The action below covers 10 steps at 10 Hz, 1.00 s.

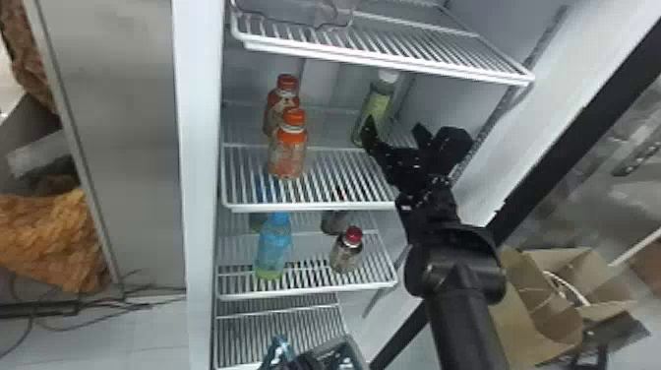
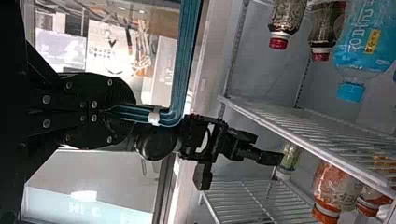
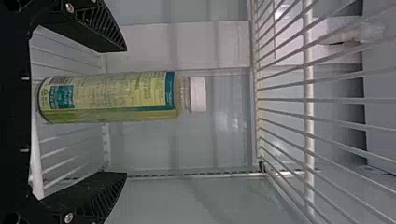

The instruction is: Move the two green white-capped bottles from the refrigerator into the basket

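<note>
Right gripper: The right gripper (image 1: 393, 129) is seen inside the refrigerator (image 1: 199, 147), its two black fingers spread wide with nothing between them in contact; its arm covers the right front corner of the shelf (image 1: 310, 205).
Left gripper: At the bottom edge of the head view, the left gripper (image 1: 306, 363) is mostly cut off; in the left wrist view its fingers are pressed together on a ridged blue-green handle (image 2: 184, 56), seemingly the basket's.
Green bottle: The white-capped green bottle (image 1: 378, 106) stands upright toward the shelf's right back corner, its lower part hidden behind a finger in the head view; the right wrist view frames it between the spread fingers, apart from both.
Orange-capped bottles: Two bottles stand near the shelf's left edge, the front one (image 1: 287, 155) partly covering the rear one (image 1: 280, 108).
Lower shelf: A blue bottle (image 1: 274, 246) stands left of a red-capped bottle (image 1: 345, 252); behind the latter, a dark bottle (image 1: 333, 221) is half hidden by the shelf above.
Basket: The basket (image 1: 351, 344) is cropped by the bottom edge, its contents hard to make out.
Upper shelf: A pale object (image 3: 352, 35) lies behind the wires, too obscured to identify.
</note>
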{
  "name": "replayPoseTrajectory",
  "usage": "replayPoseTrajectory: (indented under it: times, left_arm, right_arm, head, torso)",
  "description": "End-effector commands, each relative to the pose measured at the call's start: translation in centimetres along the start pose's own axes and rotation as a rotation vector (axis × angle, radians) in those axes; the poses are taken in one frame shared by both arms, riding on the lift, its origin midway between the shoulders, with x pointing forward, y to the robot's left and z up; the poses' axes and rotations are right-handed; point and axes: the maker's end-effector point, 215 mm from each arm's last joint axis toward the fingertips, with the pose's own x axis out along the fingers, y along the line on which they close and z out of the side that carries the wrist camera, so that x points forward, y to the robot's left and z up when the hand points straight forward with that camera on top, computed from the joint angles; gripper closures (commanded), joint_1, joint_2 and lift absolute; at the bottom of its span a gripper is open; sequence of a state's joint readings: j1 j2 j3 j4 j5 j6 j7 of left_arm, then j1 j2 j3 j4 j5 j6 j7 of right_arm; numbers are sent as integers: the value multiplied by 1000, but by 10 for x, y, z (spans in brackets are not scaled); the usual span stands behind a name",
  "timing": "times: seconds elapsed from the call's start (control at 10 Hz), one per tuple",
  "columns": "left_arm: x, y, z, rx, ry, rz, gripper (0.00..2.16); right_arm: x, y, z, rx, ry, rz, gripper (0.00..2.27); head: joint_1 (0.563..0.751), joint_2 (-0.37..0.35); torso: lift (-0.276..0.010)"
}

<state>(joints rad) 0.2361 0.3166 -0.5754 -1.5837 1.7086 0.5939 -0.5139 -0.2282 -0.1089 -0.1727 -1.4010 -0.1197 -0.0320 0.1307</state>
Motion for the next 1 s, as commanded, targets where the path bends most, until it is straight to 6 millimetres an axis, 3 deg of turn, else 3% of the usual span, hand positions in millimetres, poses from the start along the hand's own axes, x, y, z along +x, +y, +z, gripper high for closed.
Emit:
replayPoseTrajectory:
  times: [0.0,0.5,0.9]
  left_arm:
    - [1,-1,0,1,3,-1,1216]
    - [3,-1,-1,1,9,-2,1216]
    - [6,-1,-1,3,16,-1,1216]
  right_arm:
    - [7,3,-4,1,11,1,96]
    - [33,8,-9,-4,29,2,104]
    - [52,1,-14,5,47,-20,107]
  head:
    - [695,-350]
    - [695,-350]
    - [695,-350]
  torso:
    - [-4]
    - [-4]
    - [-4]
